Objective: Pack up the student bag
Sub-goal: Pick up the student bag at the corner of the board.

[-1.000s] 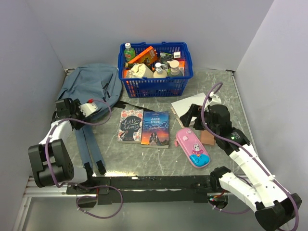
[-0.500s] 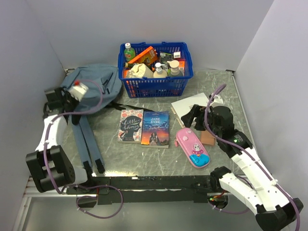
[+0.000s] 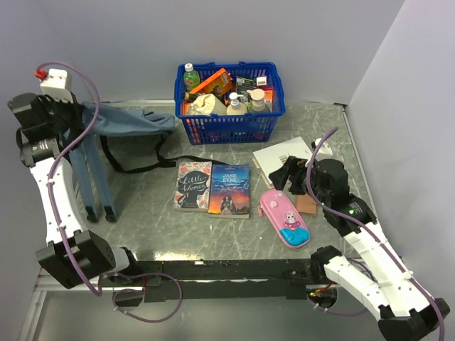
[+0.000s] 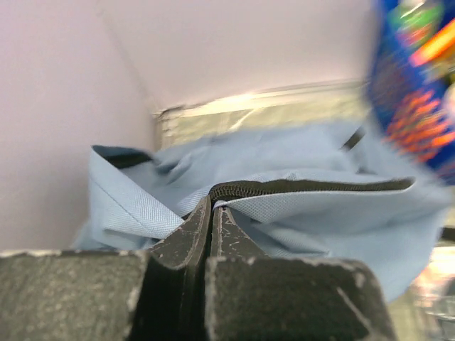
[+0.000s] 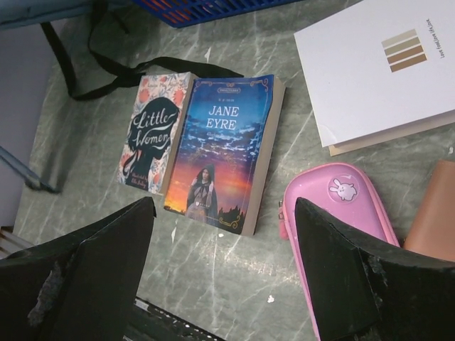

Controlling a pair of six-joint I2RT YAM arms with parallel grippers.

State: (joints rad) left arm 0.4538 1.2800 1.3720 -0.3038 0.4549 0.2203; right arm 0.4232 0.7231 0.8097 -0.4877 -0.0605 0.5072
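The student bag [image 3: 131, 121], grey-blue fabric, is lifted by its left end and sags toward the basket. Its long straps [image 3: 92, 177] hang down to the table, and a black strap end [image 3: 142, 165] trails to the right. My left gripper [image 3: 77, 114] is raised at the far left, shut on the bag's fabric edge beside the dark zip [image 4: 306, 186]; in the left wrist view the jaws [image 4: 211, 206] are pressed together on the bag [image 4: 320, 220]. My right gripper [image 3: 286, 170] hovers open above the table, its fingers [image 5: 121, 241] straddling the space between the Jane Eyre book [image 5: 227, 142] and the pink pencil case [image 5: 334, 206].
A blue plastic basket [image 3: 227, 129] full of bottles and packets stands at the back centre. Little Women [image 3: 192, 185] and Jane Eyre [image 3: 229, 189] lie side by side mid-table. A white book [image 3: 274, 153], a brown flat item [image 3: 308, 204] and the pencil case [image 3: 284, 217] lie to the right.
My left gripper closed on the bag and lifted it up and to the left, dragging the straps along. The right gripper shifted slightly and stayed open.
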